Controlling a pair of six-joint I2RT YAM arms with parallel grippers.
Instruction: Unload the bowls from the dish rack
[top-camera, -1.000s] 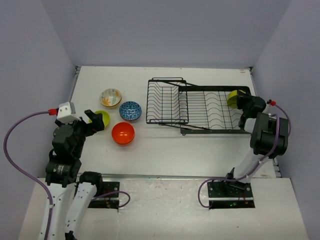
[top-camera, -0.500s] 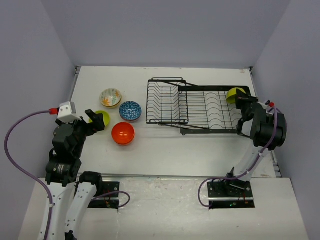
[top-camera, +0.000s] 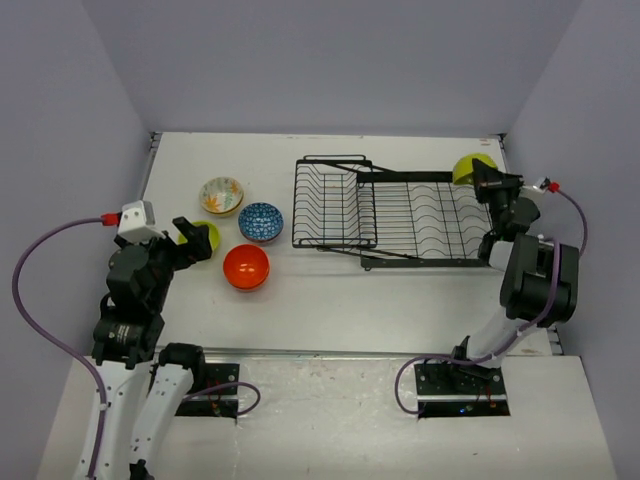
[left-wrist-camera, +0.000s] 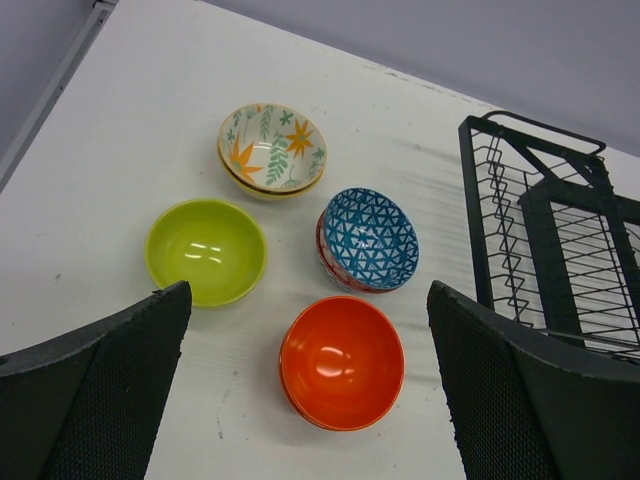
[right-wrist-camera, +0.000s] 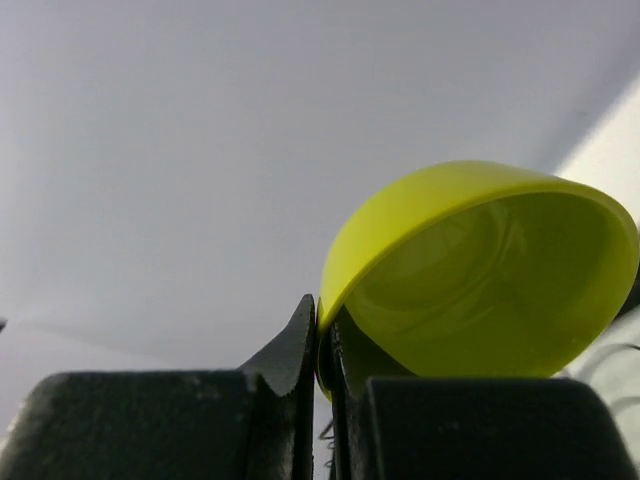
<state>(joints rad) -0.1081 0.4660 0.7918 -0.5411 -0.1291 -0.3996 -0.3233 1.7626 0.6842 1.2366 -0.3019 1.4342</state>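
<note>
Top view: round lime green bowl (top-camera: 468, 168) is gripped by the right gripper (top-camera: 486, 180) past the black wire dish rack's (top-camera: 400, 215) far-right corner. A second ago it was lower, over the rack's right end.
Left wrist: left gripper (left-wrist-camera: 308, 295) fingers are spread wide. Plain orange bowl (left-wrist-camera: 342, 362) sits between them, with second lime bowl (left-wrist-camera: 205, 250), blue-patterned bowl (left-wrist-camera: 368, 240) and floral bowl (left-wrist-camera: 271, 150) lying beyond.
Right wrist: fingers are clamped on the held bowl's rim.

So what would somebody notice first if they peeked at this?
Probably the shiny lime-green round bowl pinched by its rim in the right hand, at the far right end of the black wire dish rack. Next, clustered on the white table left of the rack: a plain orange bowl, a blue-patterned bowl, a leafy floral bowl and another lime-green bowl.
</note>
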